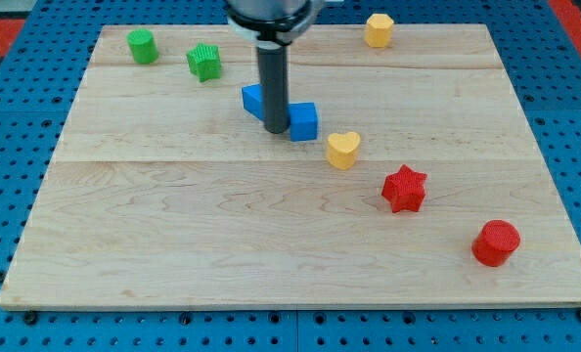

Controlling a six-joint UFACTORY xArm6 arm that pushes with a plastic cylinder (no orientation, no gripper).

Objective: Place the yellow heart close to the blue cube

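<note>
The yellow heart [343, 150] lies on the wooden board [173, 235], right of centre. The blue cube [303, 121] sits just up and left of it, a small gap apart. A second blue block [252, 99] lies further left, partly hidden behind the dark rod. My tip [276, 130] rests on the board between the two blue blocks, touching or nearly touching the blue cube's left side. The tip is about one block-width left of the yellow heart.
A green cylinder [142, 45] and a green star [204, 62] sit at the top left. A yellow hexagonal block [379, 29] is at the top edge. A red star [404, 189] and a red cylinder [495, 242] lie at the lower right.
</note>
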